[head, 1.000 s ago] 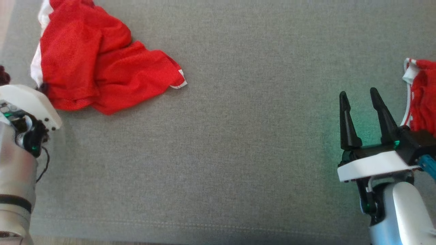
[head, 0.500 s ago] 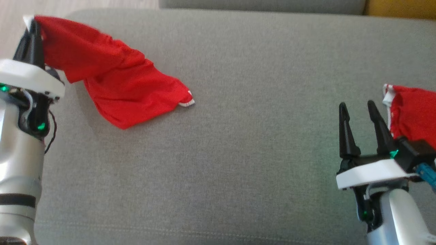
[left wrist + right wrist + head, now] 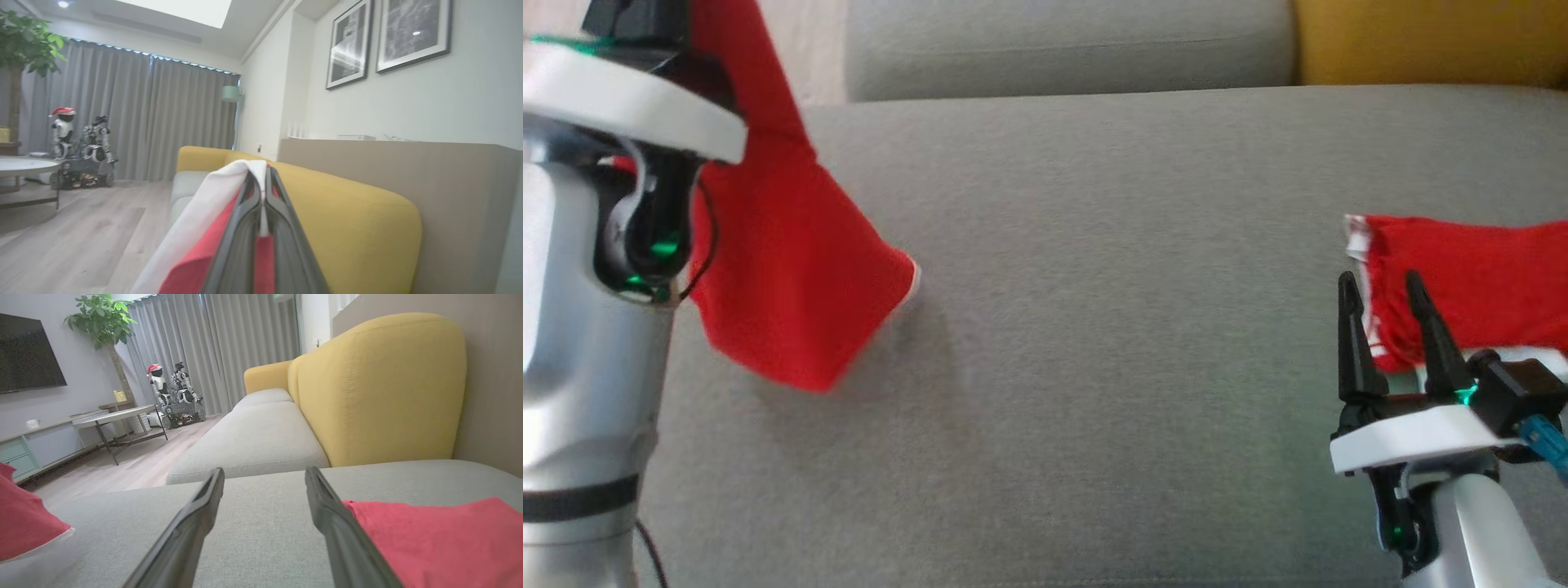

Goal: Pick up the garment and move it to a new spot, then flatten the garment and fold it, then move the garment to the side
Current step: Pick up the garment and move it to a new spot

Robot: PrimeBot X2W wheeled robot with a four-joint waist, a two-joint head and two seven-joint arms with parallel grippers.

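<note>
Aloft, the left gripper [image 3: 261,173], tips cut off at the head view's top edge, is clamping the white hem of the red garment [image 3: 792,269], which is hanging beneath it over the grey sofa seat [image 3: 1111,269]; the right gripper [image 3: 1380,282] is gaping beside a second red cloth [image 3: 1494,261].

I see garment [image 3: 792,278] plain red, white band along edge. Second cloth [image 3: 1470,269] also red, white trim. Sofa seat [image 3: 1094,327] grey, fine woven speckle. Backrest [image 3: 1421,41] mustard yellow. I note right gripper [image 3: 1380,286] black, white collar, green light; left gripper [image 3: 261,175] dark grey. Curtains [image 3: 163,122] grey; floor [image 3: 81,228] pale wood. Wall pictures [image 3: 412,32] black-and-white, dark frames.
</note>
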